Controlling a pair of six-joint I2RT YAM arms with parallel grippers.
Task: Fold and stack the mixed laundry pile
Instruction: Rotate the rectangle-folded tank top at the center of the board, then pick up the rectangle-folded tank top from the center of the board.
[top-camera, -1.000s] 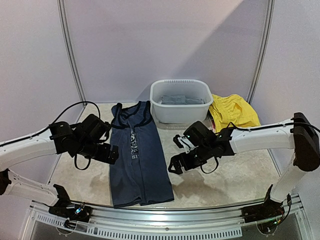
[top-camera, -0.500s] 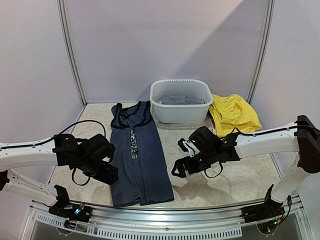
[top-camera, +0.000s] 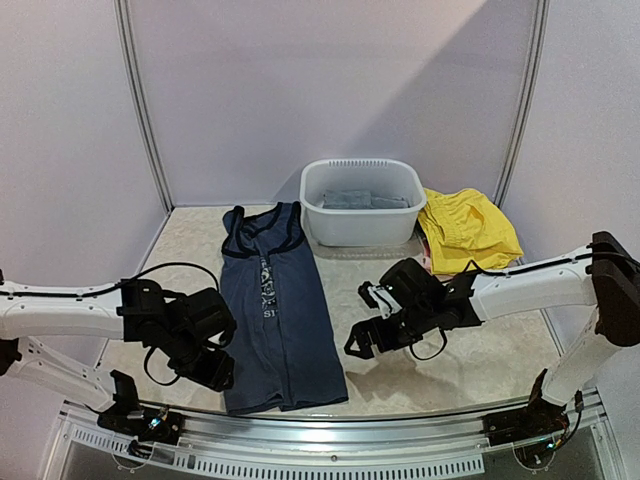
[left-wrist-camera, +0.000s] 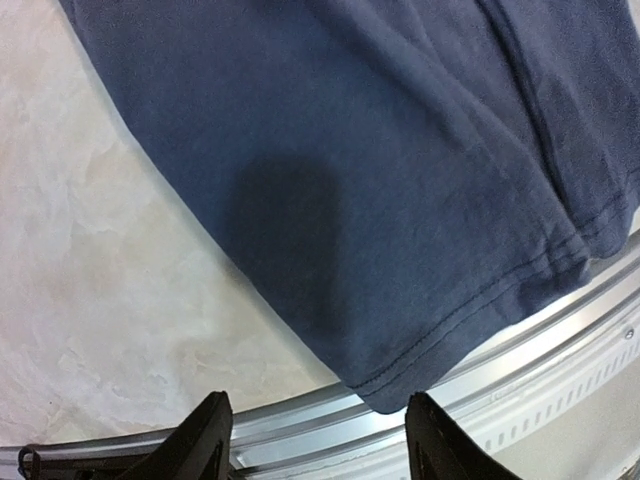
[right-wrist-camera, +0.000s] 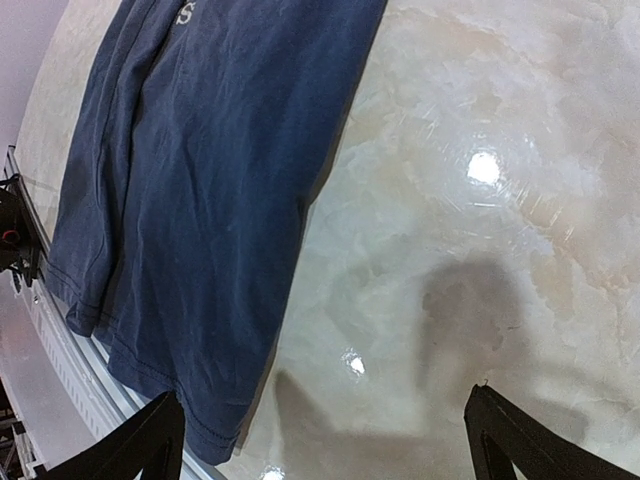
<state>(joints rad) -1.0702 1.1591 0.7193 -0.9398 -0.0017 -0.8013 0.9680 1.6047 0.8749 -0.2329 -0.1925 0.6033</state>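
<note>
A white basin (top-camera: 362, 215) is set at the back of the tabletop (top-camera: 455, 355), just right of the middle, and a folded grey garment (top-camera: 364, 199) is seen lying inside it. A folded yellow garment (top-camera: 468, 228) lies just beside the basin's right wall, with a scrap of reddish cloth (top-camera: 427, 262) showing at its near left edge.

The navy tank top (top-camera: 275, 310) is spread flat and lengthwise left of the basin. Its straps are turned toward the back wall, its white chest print faces up, and its hem reaches the metal rail (top-camera: 330, 422) at the near edge of the tabletop.

The left tool (top-camera: 214, 367) is held low beside the tank top's near left corner. In the left wrist view its fingers (left-wrist-camera: 208, 440) are seen apart, with the hem corner just ahead of the gap and nothing clamped. The right tool (top-camera: 362, 338) is held over bare tabletop to the right of the tank top, well apart from the basin. Its fingers (right-wrist-camera: 150, 440) are spread wide and nothing is held.

The tabletop is a glossy, beige, marbled surface on which lamp glare and the tools' shadows are cast. It is enclosed by pale, plain walls (top-camera: 330, 80) with thin metal uprights.
</note>
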